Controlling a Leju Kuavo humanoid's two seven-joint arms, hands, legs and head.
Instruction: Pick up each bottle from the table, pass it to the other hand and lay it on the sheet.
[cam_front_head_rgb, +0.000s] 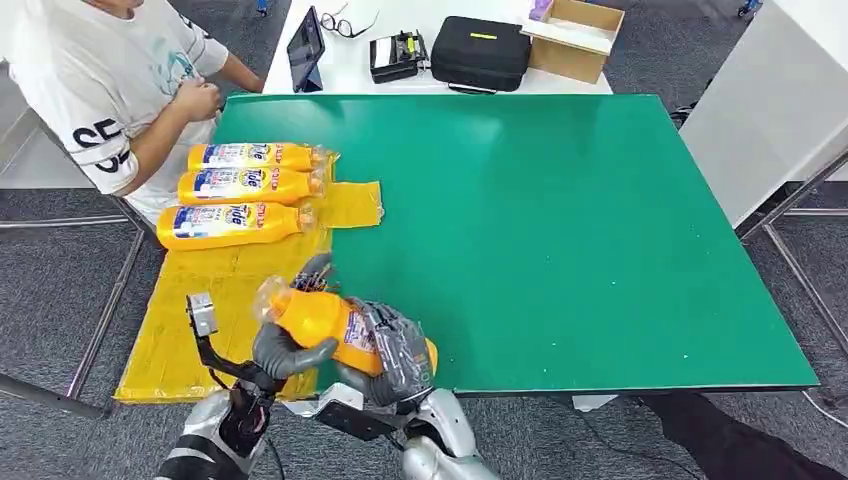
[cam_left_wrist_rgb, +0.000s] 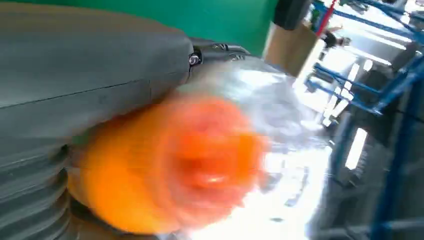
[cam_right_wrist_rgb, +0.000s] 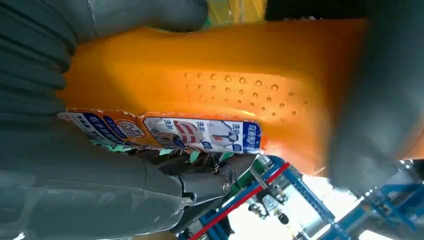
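An orange bottle (cam_front_head_rgb: 322, 318) with a clear-wrapped cap end hangs above the table's front edge, where the yellow sheet (cam_front_head_rgb: 195, 325) meets the green table (cam_front_head_rgb: 560, 230). My left hand (cam_front_head_rgb: 288, 350) is open at its neck end and my right hand (cam_front_head_rgb: 395, 355) grips its base end. In the left wrist view the bottle (cam_left_wrist_rgb: 175, 165) is a blurred orange shape against my left hand (cam_left_wrist_rgb: 75, 75). In the right wrist view my right hand (cam_right_wrist_rgb: 75, 190) wraps the labelled bottle (cam_right_wrist_rgb: 225, 75). Three more bottles (cam_front_head_rgb: 245, 186) lie side by side at the sheet's far end.
A person (cam_front_head_rgb: 110, 80) stands at the table's far left corner with a hand near the laid bottles. On a white table behind are a tablet (cam_front_head_rgb: 305, 48), a black case (cam_front_head_rgb: 480, 50) and a cardboard box (cam_front_head_rgb: 572, 38). A white panel (cam_front_head_rgb: 770, 110) stands at the right.
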